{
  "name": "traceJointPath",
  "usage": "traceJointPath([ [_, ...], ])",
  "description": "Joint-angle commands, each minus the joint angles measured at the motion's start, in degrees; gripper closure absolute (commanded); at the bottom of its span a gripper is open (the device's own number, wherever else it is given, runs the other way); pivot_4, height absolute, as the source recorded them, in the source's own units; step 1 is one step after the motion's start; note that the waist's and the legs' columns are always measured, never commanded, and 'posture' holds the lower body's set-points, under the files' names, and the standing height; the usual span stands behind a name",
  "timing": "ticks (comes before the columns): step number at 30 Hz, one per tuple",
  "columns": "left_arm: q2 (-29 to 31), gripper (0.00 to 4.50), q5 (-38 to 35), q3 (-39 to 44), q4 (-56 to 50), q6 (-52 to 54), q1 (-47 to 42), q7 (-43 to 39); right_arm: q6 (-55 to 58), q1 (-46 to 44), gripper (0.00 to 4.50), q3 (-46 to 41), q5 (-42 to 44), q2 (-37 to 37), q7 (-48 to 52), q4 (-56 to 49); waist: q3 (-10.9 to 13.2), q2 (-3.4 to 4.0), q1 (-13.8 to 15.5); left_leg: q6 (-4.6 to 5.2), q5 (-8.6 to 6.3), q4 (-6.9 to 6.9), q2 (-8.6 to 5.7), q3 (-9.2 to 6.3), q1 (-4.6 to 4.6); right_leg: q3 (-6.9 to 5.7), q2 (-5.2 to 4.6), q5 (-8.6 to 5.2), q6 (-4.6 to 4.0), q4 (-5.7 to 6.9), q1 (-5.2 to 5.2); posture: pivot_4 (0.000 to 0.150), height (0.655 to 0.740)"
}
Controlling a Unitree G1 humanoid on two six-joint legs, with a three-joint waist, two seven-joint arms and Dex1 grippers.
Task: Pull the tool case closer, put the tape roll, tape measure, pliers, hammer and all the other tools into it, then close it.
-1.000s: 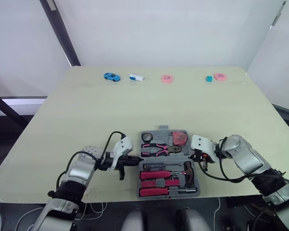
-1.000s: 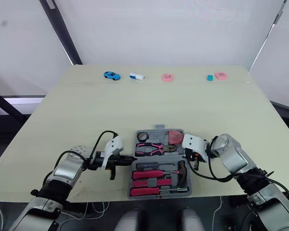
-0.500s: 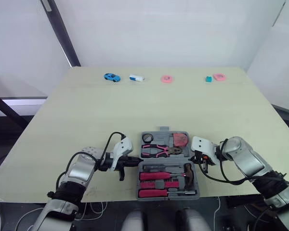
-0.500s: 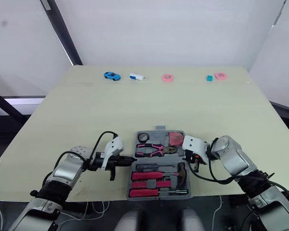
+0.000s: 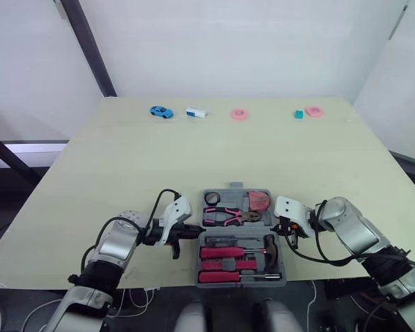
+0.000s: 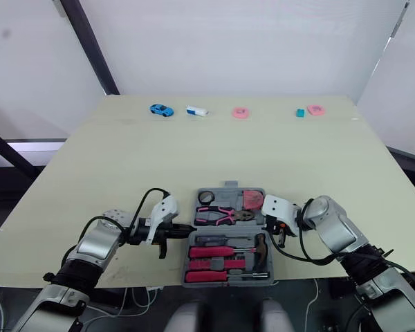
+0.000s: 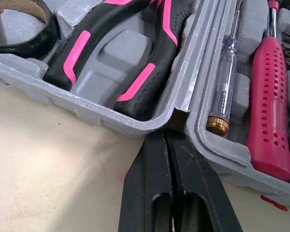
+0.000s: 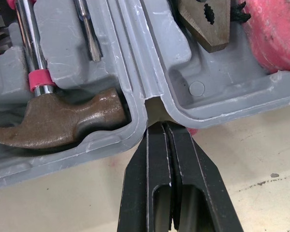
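Clearly, the left pincer (image 7: 168, 140) is clenched, both black fingers pressed flat together, with nothing held between them. Its tips are set on the bench (image 5: 194, 152) right at the hinge notch on the left side of the tool case (image 5: 235, 187). The right pincer (image 8: 165, 128) is likewise clenched on nothing, its tips set at the matching hinge notch on the right side. The grey case is seen lying open and flat between the two pincers, near the front edge of the bench.

In the far half, the tape roll (image 7: 24, 47) is seated in the left corner, the pliers (image 7: 150, 82) with pink-and-black handles are laid across the middle, and the pink tape measure (image 8: 275, 34) is seated on the right. In the near half, the hammer (image 8: 53, 123) is nested at the right end, head toward the hinge. A clear-handled tester screwdriver (image 7: 222, 82) and a pink-handled screwdriver (image 7: 268, 111) are slotted alongside.

Well apart, along the far edge of the bench, a blue toy car (image 5: 160, 111), a white-and-blue object (image 5: 196, 111), a pink ring (image 5: 239, 113), a teal block (image 5: 299, 113) and another pink object (image 5: 313, 111) are lined up.
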Motion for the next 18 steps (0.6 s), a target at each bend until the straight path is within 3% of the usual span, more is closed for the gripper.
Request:
traceJointPath([
  [1, -0.6, 4.42, -0.8, -0.9, -1.4, -0.4, -0.7, 0.2, -1.4, -1.6, 4.49, -0.7, 1.1, 0.8, 0.0, -1.1, 0.0, 0.0, 0.0, 0.0, 0.0, 0.0, 0.0, 0.0, 0.0, 0.0, 0.0, 0.0, 0.0, 0.0, 0.0, 0.15, 0.74],
  [9, 0.3, 4.42, -1.5, 2.5, -1.3, -4.0, 0.1, 3.6, -1.2, -1.1, 4.49, -2.9, 1.5, -0.4, -1.3, -1.6, 0.0, 0.0, 0.0, 0.0, 0.0, 0.01, 0.0, 0.0, -0.01, 0.0, 0.0, 0.0, 0.0, 0.01, 0.0, 0.15, 0.74],
  [15, 2.2, 4.42, -8.5, 9.0, -3.7, -2.9, 4.6, 2.4, 0.4, 2.6, 4.49, -10.5, 8.5, -3.4, 0.3, -5.0, 0.0, 0.0, 0.0, 0.0, 0.0, 0.0, 0.02, 0.0, -0.02, 0.0, -0.01, 0.0, -0.01, 0.0, -0.02, 0.15, 0.74],
  [18, 3.8, 3.2, -11.4, 12.0, -5.6, -2.8, 8.6, 1.6, 0.4, 8.2, 3.28, -14.3, 12.4, -7.9, 3.2, -9.6, 0.0, 0.0, 0.2, 0.0, 0.0, -0.03, 0.03, -0.02, -0.03, -0.02, -0.03, -0.01, -0.01, -0.04, 0.0, 0.15, 0.74],
])
